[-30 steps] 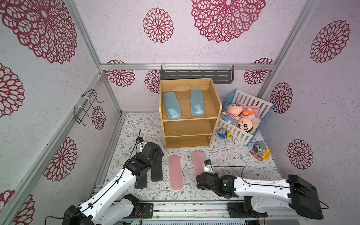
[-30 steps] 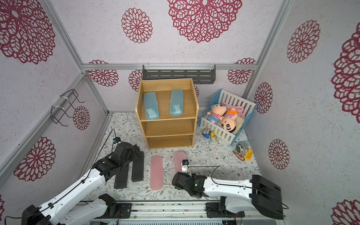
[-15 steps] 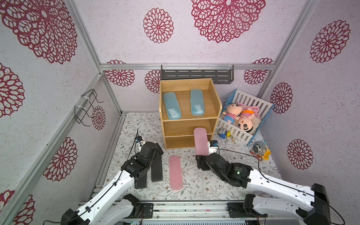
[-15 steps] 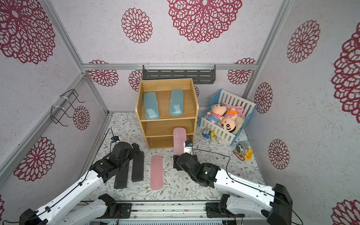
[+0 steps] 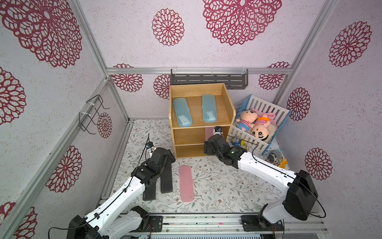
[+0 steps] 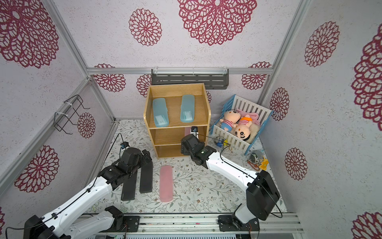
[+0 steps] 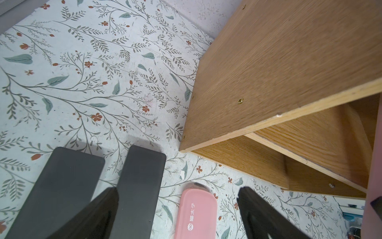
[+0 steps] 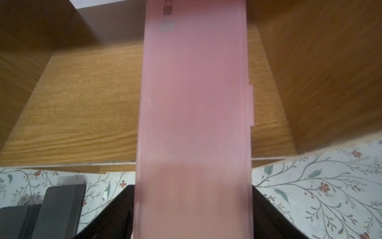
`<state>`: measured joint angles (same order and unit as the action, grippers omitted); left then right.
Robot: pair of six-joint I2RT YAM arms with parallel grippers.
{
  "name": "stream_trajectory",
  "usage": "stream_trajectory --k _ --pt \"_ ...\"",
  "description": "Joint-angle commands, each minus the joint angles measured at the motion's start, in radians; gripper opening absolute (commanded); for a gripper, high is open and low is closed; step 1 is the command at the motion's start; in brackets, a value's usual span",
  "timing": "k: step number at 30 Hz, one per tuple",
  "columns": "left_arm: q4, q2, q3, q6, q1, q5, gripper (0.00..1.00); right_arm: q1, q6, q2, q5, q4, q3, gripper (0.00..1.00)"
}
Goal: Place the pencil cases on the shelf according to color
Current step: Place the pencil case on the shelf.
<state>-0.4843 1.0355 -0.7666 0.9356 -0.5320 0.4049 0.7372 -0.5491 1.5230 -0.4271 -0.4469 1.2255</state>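
Both blue cases (image 5: 182,112) (image 5: 209,108) lie on the top tier of the shelf (image 5: 228,107); the right fingers (image 8: 115,211) clasp a pink case (image 8: 192,103) reaching into the middle tier. The other pink case (image 5: 186,183) and two black cases (image 5: 166,178) (image 5: 149,191) lie on the worktop (image 5: 217,186), left fingers (image 7: 99,209) spread and empty.

Both top views looked down from high over the near edge of the surface (image 5: 217,186), sharing the whole scene. The left wrist view sat close above the surface beside the shelf (image 7: 289,72); the right wrist view faced into it.

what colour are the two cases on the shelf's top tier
Both cases are translucent light blue with white labels, clearest in a top view.
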Motion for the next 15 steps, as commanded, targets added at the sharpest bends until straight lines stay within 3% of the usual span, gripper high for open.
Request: stream_trajectory --k 1,6,15 --pt "0.019 0.024 -0.019 -0.012 -0.01 -0.006 0.97 -0.007 0.038 -0.02 0.024 0.019 0.031 0.91" --pt "0.027 0.054 -0.022 -0.013 -0.01 -0.012 0.97 -0.007 0.028 -0.054 0.038 0.017 0.021 0.98" --pt "0.021 0.054 -0.017 -0.023 -0.01 -0.002 0.97 -0.006 0.051 -0.198 0.137 0.015 -0.017 0.98"
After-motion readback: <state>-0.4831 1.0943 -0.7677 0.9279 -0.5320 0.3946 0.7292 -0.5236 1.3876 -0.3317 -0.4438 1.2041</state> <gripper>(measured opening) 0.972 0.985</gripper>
